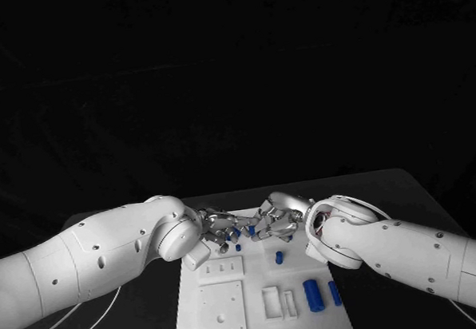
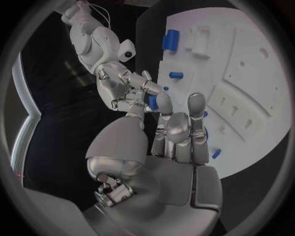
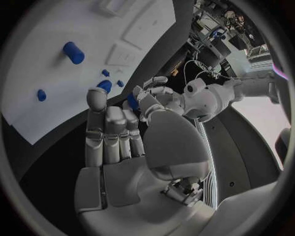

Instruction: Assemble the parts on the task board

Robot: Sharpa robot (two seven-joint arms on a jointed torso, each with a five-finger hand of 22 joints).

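Note:
The white task board (image 1: 239, 325) lies in the middle of the black table. Above its far end my left hand (image 1: 214, 233) and right hand (image 1: 277, 219) meet fingertip to fingertip. A small blue part (image 2: 152, 102) sits between them. My right hand (image 2: 123, 91) pinches it in curled fingers, and my left hand (image 3: 154, 94) has its fingertips (image 2: 162, 104) against it; whether the left hand grips it too I cannot tell. More blue parts lie on the board: two long ones (image 1: 312, 294) side by side near the front right, and a short one (image 1: 279, 257) mid-board.
White blocks and recessed plates (image 1: 223, 304) take up the board's left and middle. Another small blue part (image 1: 237, 247) rests on the board just below the hands. Black table (image 1: 393, 195) runs along both sides of the board. A cable (image 1: 71, 320) trails under my left arm.

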